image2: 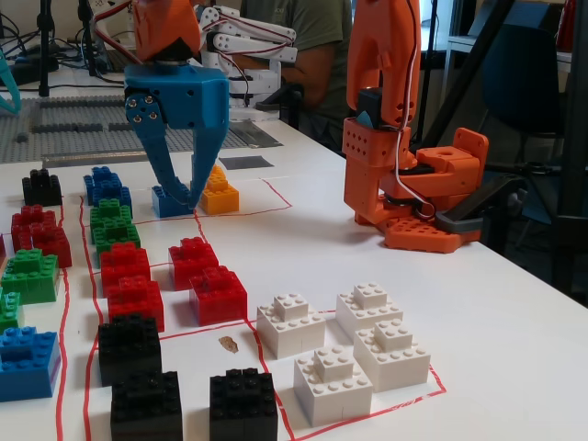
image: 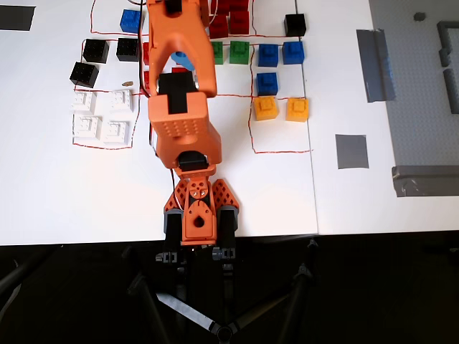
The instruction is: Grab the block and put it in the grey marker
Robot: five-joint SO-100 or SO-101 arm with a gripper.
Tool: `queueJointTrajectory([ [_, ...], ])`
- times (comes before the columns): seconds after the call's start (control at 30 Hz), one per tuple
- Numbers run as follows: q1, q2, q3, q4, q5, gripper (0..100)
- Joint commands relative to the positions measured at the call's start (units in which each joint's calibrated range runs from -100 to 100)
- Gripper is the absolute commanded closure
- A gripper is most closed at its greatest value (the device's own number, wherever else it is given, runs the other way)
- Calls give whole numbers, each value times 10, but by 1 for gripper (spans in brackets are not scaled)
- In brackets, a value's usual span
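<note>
Black cubes (image2: 147, 404) sit nearest in the fixed view. Farther back, the orange arm (image: 179, 107) stretches over the table. Its blue gripper (image2: 180, 188) hangs shut, empty. Just right of it sits the block (image2: 219, 195). Overhead, the grey marker (image: 351, 151) lies well right.

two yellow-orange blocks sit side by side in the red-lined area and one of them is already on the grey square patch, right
Not quite. The two blocks do sit side by side inside the red outline, but neither is on the grey marker. The overhead view shows the patch bare, lying apart from them outside the red line.
</note>
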Motion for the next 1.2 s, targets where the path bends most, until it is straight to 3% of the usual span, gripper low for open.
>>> queueJointTrajectory([
  [0.0, -6, -2, -83, 13, 17, 100],
  [0.63, -1, -20, -72, 20, 28, 100],
  [1.17, 111, -44, -78, 55, 81, 100],
])
